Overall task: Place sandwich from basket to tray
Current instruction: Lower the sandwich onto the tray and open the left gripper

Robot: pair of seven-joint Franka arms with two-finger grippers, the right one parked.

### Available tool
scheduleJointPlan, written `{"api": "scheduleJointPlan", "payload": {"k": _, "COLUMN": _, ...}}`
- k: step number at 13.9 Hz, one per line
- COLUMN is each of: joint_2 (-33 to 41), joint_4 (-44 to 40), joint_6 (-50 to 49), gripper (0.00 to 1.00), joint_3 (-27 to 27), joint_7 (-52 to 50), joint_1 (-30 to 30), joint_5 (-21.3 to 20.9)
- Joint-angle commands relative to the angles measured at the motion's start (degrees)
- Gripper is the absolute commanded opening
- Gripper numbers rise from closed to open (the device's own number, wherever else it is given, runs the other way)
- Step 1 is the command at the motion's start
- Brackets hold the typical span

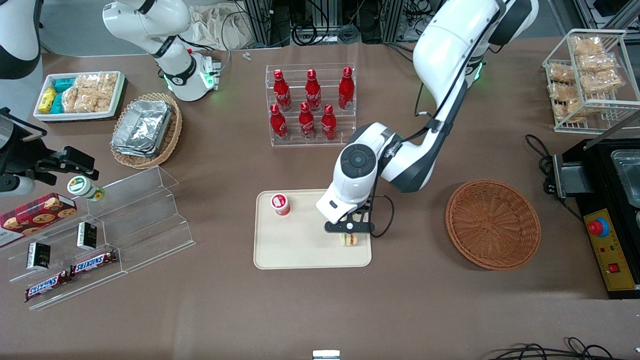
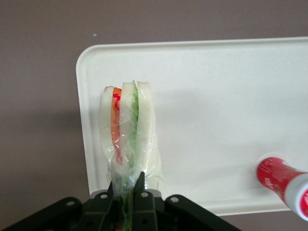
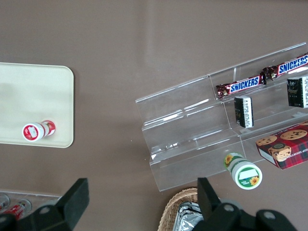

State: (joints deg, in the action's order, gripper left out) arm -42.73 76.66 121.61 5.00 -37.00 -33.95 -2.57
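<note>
My left gripper (image 1: 350, 231) is shut on the sandwich (image 1: 348, 239), a wrapped wedge of pale bread with red and green filling. It holds the sandwich over the cream tray (image 1: 300, 252), by the tray's corner nearest the front camera at the working arm's end. In the left wrist view the fingers (image 2: 141, 190) pinch the wrapped sandwich (image 2: 127, 120) just inside the tray's rim (image 2: 83, 125). I cannot tell whether the sandwich touches the tray. The round reddish-brown basket (image 1: 492, 225) lies empty on the table toward the working arm's end.
A small red bottle with a white cap (image 1: 280, 204) lies on the tray. A clear rack of red cola bottles (image 1: 311, 105) stands farther from the camera. A clear stepped shelf with snacks (image 1: 100, 235) and a tan basket with foil containers (image 1: 145, 130) lie toward the parked arm's end.
</note>
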Motion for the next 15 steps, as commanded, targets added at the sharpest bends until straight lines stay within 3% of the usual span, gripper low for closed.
{"api": "scheduleJointPlan", "payload": {"k": 1, "joint_2": -2.10, "joint_4": -1.43, "joint_6": -0.14, "gripper": 0.00, "joint_3": -0.35, "joint_7": 3.06, "joint_1": -0.06, "joint_5": -0.86}}
{"api": "scheduleJointPlan", "payload": {"k": 4, "joint_2": -2.18, "joint_4": -1.16, "joint_6": -1.28, "gripper": 0.02, "joint_3": -0.35, "joint_7": 3.96, "joint_1": 0.02, "joint_5": -0.33}}
{"api": "scheduleJointPlan", "payload": {"k": 5, "joint_2": -2.19, "joint_4": -1.16, "joint_6": -2.07, "gripper": 0.24, "joint_3": -0.35, "joint_7": 3.61, "joint_1": -0.06, "joint_5": -0.16}}
{"api": "scheduleJointPlan", "payload": {"k": 7, "joint_2": -2.53, "joint_4": -1.16, "joint_6": -3.56, "gripper": 0.77, "joint_3": -0.35, "joint_7": 3.61, "joint_1": -0.06, "joint_5": -0.24}}
{"api": "scheduleJointPlan", "payload": {"k": 8, "joint_2": -2.62, "joint_4": -1.16, "joint_6": -4.09, "gripper": 0.93, "joint_3": -0.35, "joint_7": 3.69, "joint_1": -0.15, "joint_5": -0.33}}
{"api": "scheduleJointPlan", "payload": {"k": 9, "joint_2": -2.62, "joint_4": -1.16, "joint_6": -4.36, "gripper": 0.98, "joint_3": -0.35, "joint_7": 3.61, "joint_1": -0.15, "joint_5": -0.24}}
{"api": "scheduleJointPlan", "payload": {"k": 12, "joint_2": -1.58, "joint_4": -1.42, "joint_6": -6.19, "gripper": 0.99, "joint_3": -0.35, "joint_7": 3.52, "joint_1": 0.11, "joint_5": -0.07}}
{"api": "scheduleJointPlan", "payload": {"k": 15, "joint_2": 4.29, "joint_4": -1.78, "joint_6": -15.05, "gripper": 0.99, "joint_3": -0.43, "joint_7": 4.40, "joint_1": 1.60, "joint_5": -0.07}}
